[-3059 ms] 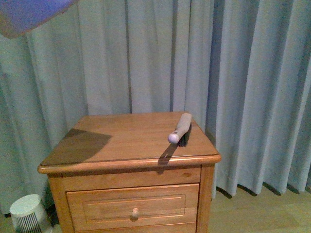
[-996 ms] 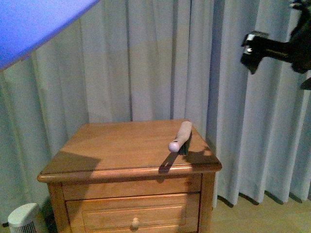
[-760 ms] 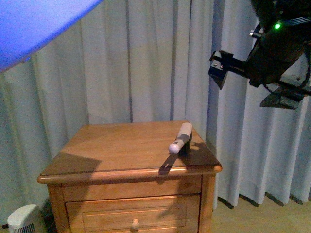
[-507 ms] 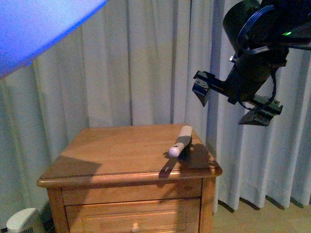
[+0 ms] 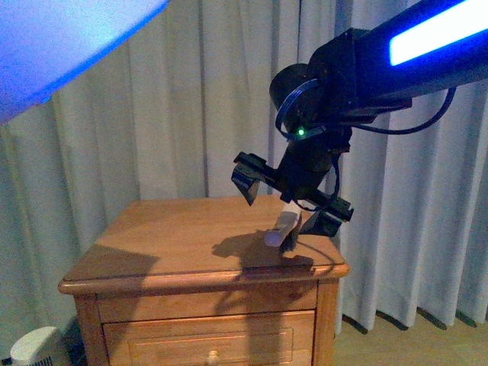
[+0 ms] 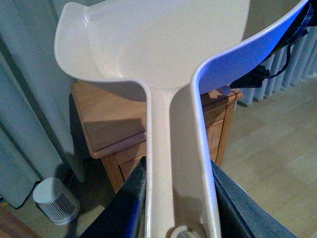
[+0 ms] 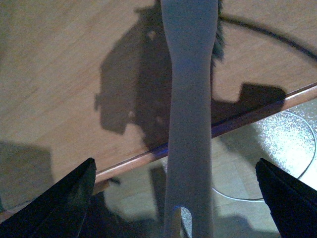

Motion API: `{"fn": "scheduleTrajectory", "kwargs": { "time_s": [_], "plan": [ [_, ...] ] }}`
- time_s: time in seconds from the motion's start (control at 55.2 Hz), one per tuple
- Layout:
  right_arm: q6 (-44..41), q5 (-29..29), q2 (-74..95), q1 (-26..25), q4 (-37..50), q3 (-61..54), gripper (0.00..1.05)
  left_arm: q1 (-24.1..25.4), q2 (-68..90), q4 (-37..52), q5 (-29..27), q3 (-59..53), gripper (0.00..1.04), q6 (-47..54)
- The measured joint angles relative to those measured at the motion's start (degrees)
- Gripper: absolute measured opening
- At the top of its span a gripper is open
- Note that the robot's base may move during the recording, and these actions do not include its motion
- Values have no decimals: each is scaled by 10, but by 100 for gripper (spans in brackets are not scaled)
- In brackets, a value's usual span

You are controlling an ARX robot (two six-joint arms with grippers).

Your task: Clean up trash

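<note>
No trash shows in any view. My left gripper (image 6: 178, 203) is shut on the handle of the beige dustpan (image 6: 148, 44), held high; in the front view the dustpan (image 5: 53, 38) is a blurred blue-white shape at the top left. A brush (image 5: 280, 227) with a pale handle lies near the right front corner of the wooden nightstand (image 5: 168, 236). My right gripper (image 5: 288, 202) hangs open just above it. In the right wrist view the brush handle (image 7: 190, 99) runs between the two spread fingers, touching neither.
Grey curtains (image 5: 191, 91) hang close behind the nightstand. A small white fan (image 5: 34, 347) stands on the floor at its left. The nightstand has a drawer with a knob (image 5: 212, 356). Wooden floor (image 6: 277, 148) lies to its right.
My right arm has come in from the upper right and dropped leftward until its open gripper straddles the brush handle. The dustpan stays high at the upper left.
</note>
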Motion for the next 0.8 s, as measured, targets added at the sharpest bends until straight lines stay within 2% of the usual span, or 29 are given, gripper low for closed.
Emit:
{"fn": "scheduleTrajectory", "kwargs": {
  "time_s": [0.797],
  "plan": [
    [-2,15,29,-8,-13,-6,97,0,0,0,0,0,29,0]
  ]
}}
